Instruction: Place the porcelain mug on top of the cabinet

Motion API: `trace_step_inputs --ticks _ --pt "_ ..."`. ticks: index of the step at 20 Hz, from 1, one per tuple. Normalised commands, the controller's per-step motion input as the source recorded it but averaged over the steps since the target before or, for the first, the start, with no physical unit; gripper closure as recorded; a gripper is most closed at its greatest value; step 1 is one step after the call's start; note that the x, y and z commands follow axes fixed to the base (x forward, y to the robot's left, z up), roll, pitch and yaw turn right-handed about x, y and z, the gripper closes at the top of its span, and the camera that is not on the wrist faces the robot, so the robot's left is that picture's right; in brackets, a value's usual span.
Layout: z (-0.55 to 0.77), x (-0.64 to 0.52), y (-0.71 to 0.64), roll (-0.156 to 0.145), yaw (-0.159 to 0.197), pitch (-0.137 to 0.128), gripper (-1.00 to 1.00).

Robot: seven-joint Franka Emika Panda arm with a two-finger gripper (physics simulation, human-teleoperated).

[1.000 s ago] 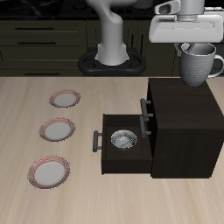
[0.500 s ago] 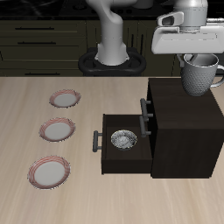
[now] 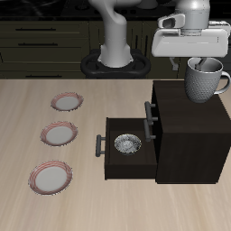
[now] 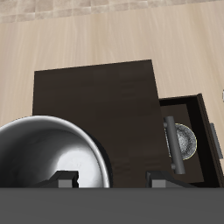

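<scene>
My gripper [image 3: 198,60] is shut on the rim of the porcelain mug [image 3: 205,81], a glossy grey-white mug that hangs upright with its handle pointing to the right in the exterior view. The mug is over the back part of the cabinet's [image 3: 189,126] dark top, close above it; I cannot tell whether it touches. In the wrist view the mug's open mouth [image 4: 48,162] fills the space beside the fingers [image 4: 63,181], with the cabinet top [image 4: 96,92] below it.
The cabinet's drawer [image 3: 113,158] stands pulled out, with a small patterned grey bowl [image 3: 127,144] inside; the bowl also shows in the wrist view [image 4: 183,140]. Three pink-rimmed plates [image 3: 60,134] lie in a row on the table beside the drawer.
My gripper has come down with the mug, from above the cabinet's back edge to close over its top.
</scene>
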Motion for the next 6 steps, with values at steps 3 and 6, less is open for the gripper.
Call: trace_step_inputs --ticks 3,6 --pt "0.0 -0.01 -0.1 -0.012 0.016 -0.01 -1.0" --pt "0.0 -0.03 -0.14 -0.005 0.004 0.0 -1.0"
